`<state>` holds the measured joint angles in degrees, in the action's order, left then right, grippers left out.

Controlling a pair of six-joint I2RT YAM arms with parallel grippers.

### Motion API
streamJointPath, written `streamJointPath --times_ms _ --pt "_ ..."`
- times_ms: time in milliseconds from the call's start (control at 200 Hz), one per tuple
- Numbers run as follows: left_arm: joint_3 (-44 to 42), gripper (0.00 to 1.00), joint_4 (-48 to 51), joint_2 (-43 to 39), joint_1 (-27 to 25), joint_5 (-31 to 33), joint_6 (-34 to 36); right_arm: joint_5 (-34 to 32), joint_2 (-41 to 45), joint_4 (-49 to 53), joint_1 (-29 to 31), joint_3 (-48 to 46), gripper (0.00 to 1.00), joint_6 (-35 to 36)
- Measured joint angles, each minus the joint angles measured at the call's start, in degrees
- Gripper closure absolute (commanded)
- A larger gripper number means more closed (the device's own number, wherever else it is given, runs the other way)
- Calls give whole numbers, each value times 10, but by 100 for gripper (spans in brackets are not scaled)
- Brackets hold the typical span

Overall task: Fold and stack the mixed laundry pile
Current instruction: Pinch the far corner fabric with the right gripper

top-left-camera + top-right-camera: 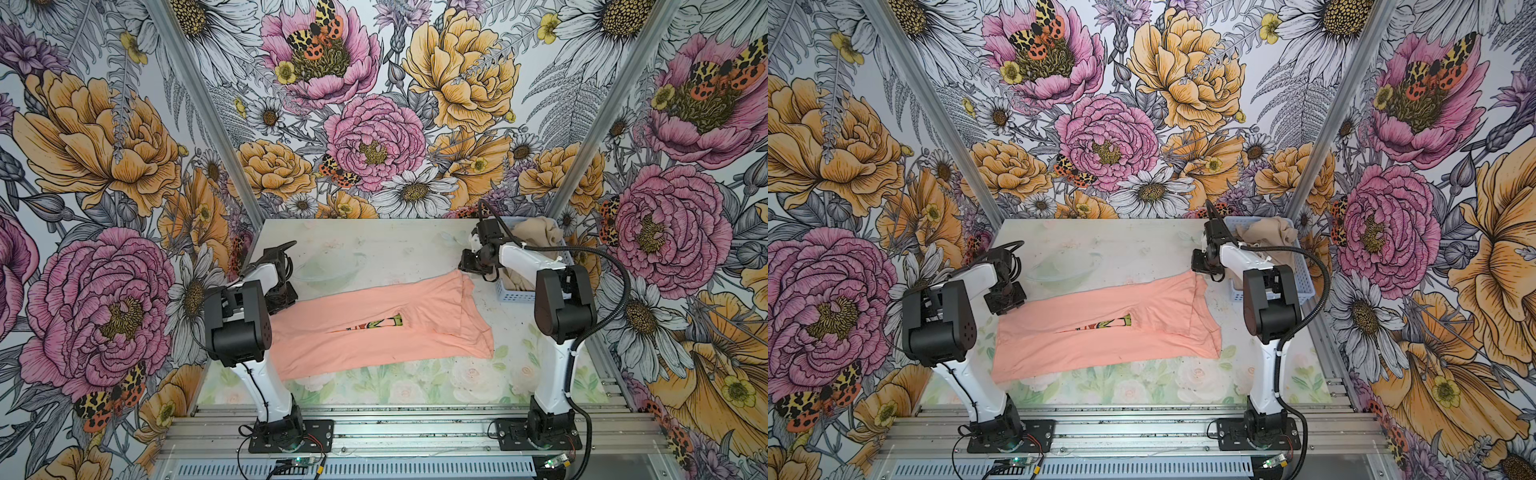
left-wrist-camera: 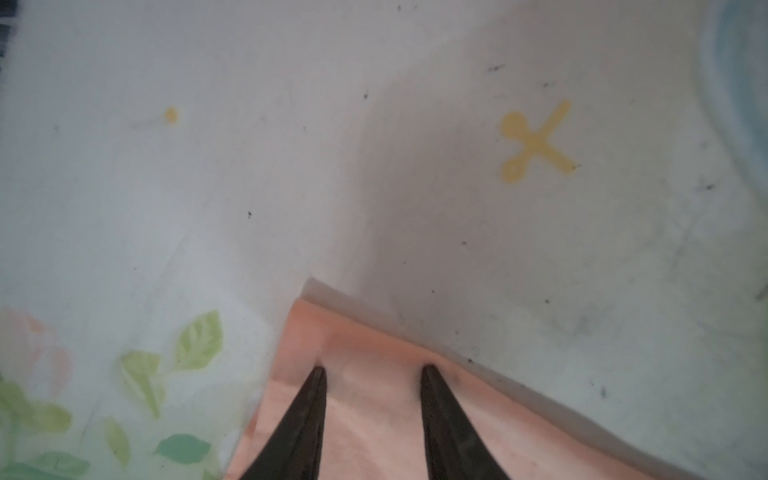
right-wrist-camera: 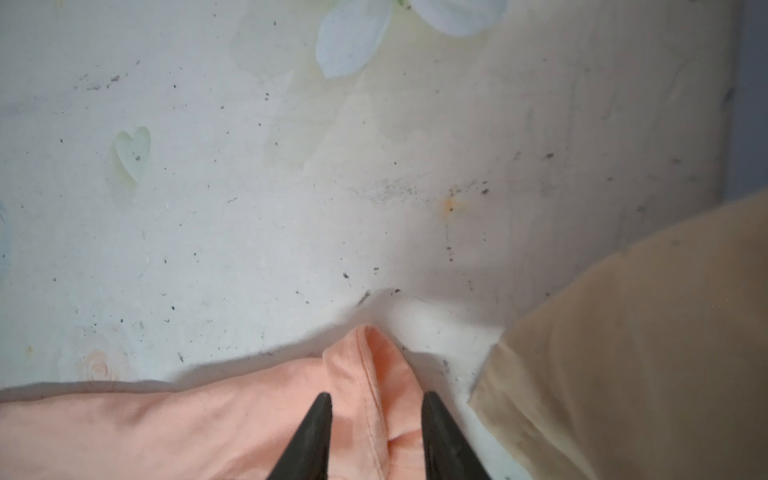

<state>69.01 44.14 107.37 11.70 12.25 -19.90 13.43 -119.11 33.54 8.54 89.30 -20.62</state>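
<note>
My table (image 1: 395,249) is a pale, scuffed sheet printed with faded roses and leaves. It stands in a booth whose walls (image 1: 104,166) are papered with huge pink and yellow flowers. Aluminium rails (image 1: 395,428) run along the near edge, where both my bases are bolted.

My left claw (image 2: 372,370) hangs over the far left corner of the peach-pink T-shirt (image 1: 374,332), fingertips apart with nothing pinched between them. I cannot tell whether they touch the cloth. Only that wrist view shows a yellow cross mark (image 2: 536,141) on the bare table beyond the corner.

The shirt lies flat across the middle of the table. Only the top views show a slit in it with a strip of its green print (image 1: 374,323).

My right claw (image 3: 376,397) is parted too, over the shirt's far right corner. Just beside it the right wrist view shows the beige shorts (image 3: 623,353). Both top views show them heaped in the light blue basket (image 1: 515,296) at the far right corner. My right arm hides part of that basket.
</note>
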Motion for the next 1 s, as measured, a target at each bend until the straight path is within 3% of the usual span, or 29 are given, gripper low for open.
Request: streamJointPath --times_ms 310,590,996 --pt "0 61 0 0 0 0 0 43 -28 -22 -3 3 73 -26" --pt "0 61 0 0 0 0 0 51 -28 -41 -9 3 100 -46" --pt "1 61 0 1 1 -1 4 49 -28 -43 -21 -2 100 -44"
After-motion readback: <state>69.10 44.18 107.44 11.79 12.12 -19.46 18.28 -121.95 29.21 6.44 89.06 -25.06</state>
